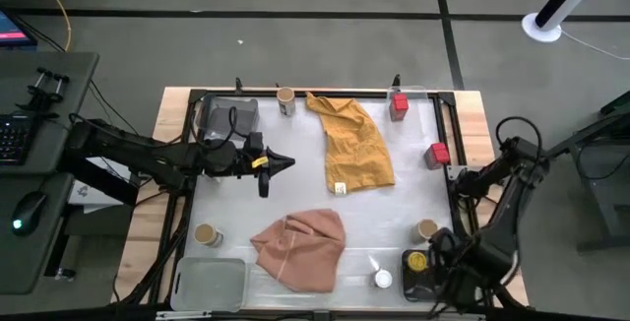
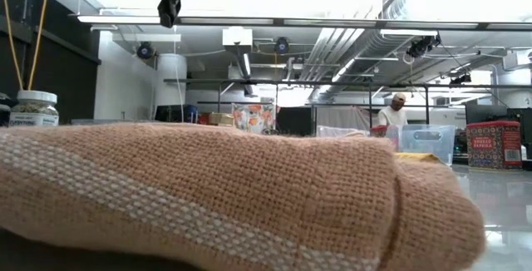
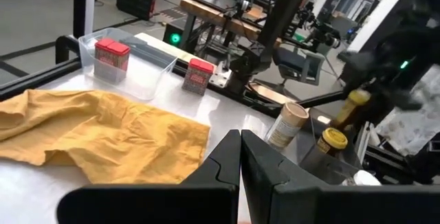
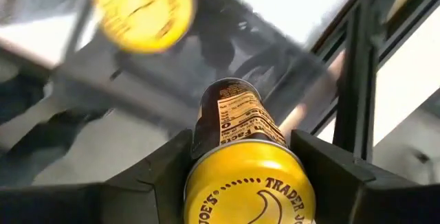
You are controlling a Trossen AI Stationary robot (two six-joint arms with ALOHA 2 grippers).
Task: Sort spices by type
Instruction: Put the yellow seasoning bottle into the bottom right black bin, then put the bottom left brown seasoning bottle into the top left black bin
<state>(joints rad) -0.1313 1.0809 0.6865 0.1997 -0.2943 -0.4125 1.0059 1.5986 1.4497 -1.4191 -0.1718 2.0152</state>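
Observation:
My right gripper (image 4: 247, 183) hangs over the dark tray (image 1: 411, 284) at the table's near right corner, shut on a yellow-lidded jar (image 4: 237, 148). A second yellow-lidded jar (image 1: 417, 260) stands in that tray. My left gripper (image 1: 281, 163) is shut and empty, held level above the table's middle, left of the mustard cloth (image 1: 354, 144). Tan-lidded jars stand at the far edge (image 1: 285, 99), near left (image 1: 207, 234) and near right (image 1: 426, 229). One red tin (image 1: 399, 104) sits in a clear tray and another (image 1: 437, 154) on the table. A white-lidded jar (image 1: 382, 279) stands at the near edge. My right gripper pinches the yellow-lidded jar between its two fingers, on opposite sides of the lid (image 4: 206, 141). The fingers point down from above. The jar hangs lid-up, a little tilted, clear of the dark tray below.
A pink cloth (image 1: 300, 247) lies crumpled at the near middle. An empty clear tray (image 1: 210, 284) sits at the near left corner and a grey tray (image 1: 228, 116) at the far left. A black frame (image 1: 295, 93) rims the table.

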